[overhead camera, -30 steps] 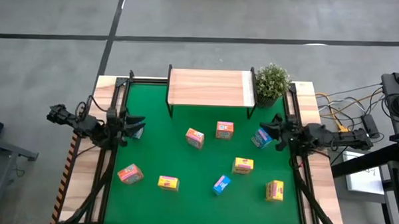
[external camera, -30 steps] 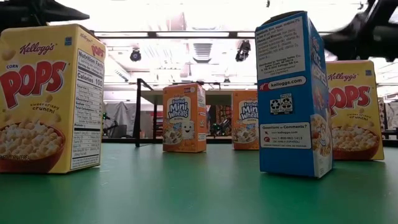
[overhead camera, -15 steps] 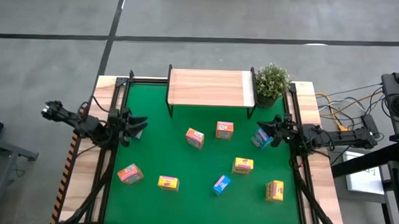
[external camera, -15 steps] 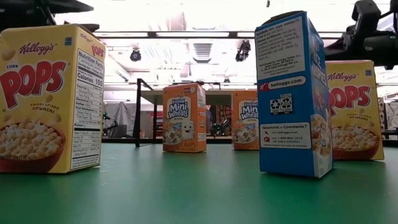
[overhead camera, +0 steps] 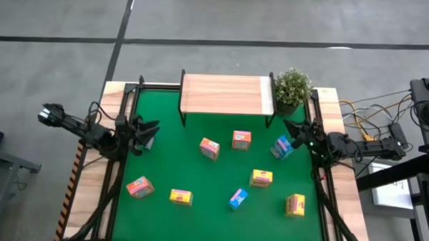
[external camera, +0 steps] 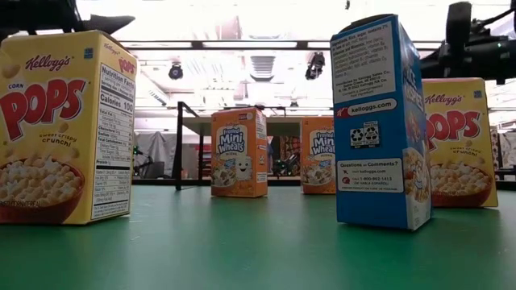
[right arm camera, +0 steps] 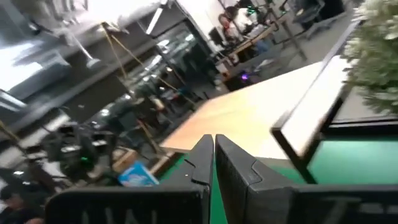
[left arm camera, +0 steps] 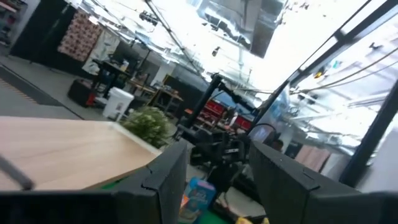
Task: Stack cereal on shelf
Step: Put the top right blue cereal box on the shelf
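Since the earlier frames both dark arms have swung slightly toward the back of the table while the boxes have stayed put. The left gripper (overhead camera: 148, 128) hovers at the left edge of the green table mat (overhead camera: 163, 169), its fingers (left arm camera: 166, 180) spread apart with nothing between them. The right gripper (overhead camera: 291, 129) hangs at the right edge of the mat, just beside a small blue cardboard cereal box (overhead camera: 281, 147); its fingers (right arm camera: 202, 163) are pressed together and hold nothing.

The low light-wood shelf on thin black legs (overhead camera: 227, 94) stands at the back of the mat and is bare. A green potted plant (overhead camera: 292, 88) sits just beside its right end.

Nine boxes lie scattered on the mat, among them orange-red ones near the middle (overhead camera: 209, 148), just behind it (overhead camera: 241, 140) and at front left (overhead camera: 139, 186); yellow ones at front (overhead camera: 181, 197), right of centre (overhead camera: 261, 179) and front right (overhead camera: 295, 205); a second blue one (overhead camera: 238, 198) at front centre
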### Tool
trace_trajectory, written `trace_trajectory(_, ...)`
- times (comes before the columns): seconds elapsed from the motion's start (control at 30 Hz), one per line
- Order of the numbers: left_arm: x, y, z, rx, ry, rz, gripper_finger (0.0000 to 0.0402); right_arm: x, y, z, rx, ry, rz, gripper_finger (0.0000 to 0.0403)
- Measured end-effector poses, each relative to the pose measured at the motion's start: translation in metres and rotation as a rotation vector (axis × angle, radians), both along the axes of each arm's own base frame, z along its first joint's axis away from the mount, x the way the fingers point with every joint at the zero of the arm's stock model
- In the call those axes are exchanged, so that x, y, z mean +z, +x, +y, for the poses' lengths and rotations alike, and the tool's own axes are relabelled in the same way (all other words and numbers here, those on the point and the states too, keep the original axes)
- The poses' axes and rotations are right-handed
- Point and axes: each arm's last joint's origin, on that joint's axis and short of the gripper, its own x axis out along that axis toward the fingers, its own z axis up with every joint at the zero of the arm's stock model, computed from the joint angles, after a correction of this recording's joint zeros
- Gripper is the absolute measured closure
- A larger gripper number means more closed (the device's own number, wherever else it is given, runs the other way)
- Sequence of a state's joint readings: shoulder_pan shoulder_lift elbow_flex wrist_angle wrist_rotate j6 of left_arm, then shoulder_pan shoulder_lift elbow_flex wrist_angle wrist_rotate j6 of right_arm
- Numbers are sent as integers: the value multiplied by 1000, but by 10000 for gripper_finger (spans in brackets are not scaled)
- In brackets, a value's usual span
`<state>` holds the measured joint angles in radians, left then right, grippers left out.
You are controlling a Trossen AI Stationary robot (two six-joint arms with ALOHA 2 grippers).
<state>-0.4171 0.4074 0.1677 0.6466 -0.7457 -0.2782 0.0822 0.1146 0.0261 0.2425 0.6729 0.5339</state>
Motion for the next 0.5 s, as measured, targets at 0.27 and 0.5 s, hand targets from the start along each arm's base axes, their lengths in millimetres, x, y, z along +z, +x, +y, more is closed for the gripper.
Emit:
trace_trajectory(0.27, -5, 20, -9, -13, -30, -8, 242, 22, 1, 5, 156, -204, -139, 394)
trace_trajectory(0.5, -8, 29, -13, 3, -19, -5, 242, 25, 9, 6, 147, -256, -90, 394)
